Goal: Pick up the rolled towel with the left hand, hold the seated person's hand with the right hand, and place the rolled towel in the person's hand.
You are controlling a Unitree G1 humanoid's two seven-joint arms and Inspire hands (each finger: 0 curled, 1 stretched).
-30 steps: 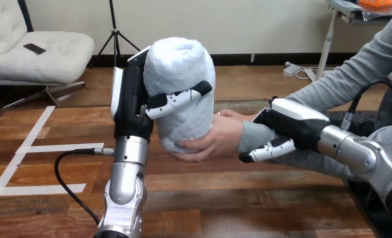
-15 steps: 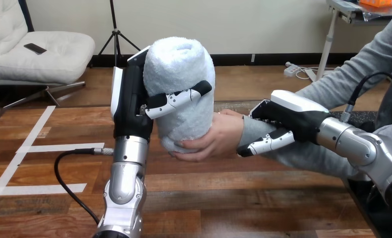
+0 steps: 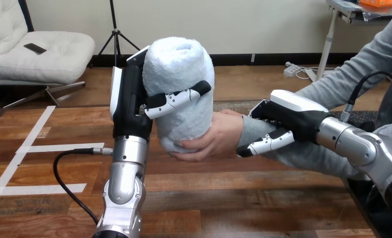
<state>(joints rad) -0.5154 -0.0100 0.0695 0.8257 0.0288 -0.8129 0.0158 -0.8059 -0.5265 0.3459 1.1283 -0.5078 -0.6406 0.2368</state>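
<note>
Your left hand (image 3: 129, 101) stands upright above the table (image 3: 243, 198), with its silver forearm rising from the bottom edge of the head view. Its fingers reach round the back of the rolled towel (image 3: 181, 69), and its thumb (image 3: 176, 99) lies across the front of the roll, so this hand is closed on the towel.

The rolled towel is white and stands on end. It is off the table, pressed against the palm on the side toward the person.

The person's hand (image 3: 214, 139) comes in from the right in a grey sleeve (image 3: 332, 94) and cups the bottom end of the roll, with its fingers curled beneath it. Both your left hand and the person's hand are therefore on the towel.

Your right hand (image 3: 289, 118) comes in from the right side and sits on the person's wrist (image 3: 249, 130), just behind the person's hand. Its white back shell faces up. Its fingers bend over the top of the sleeve and its thumb runs along the underside, so the wrist is clasped between them. This hand does not touch the towel.
</note>
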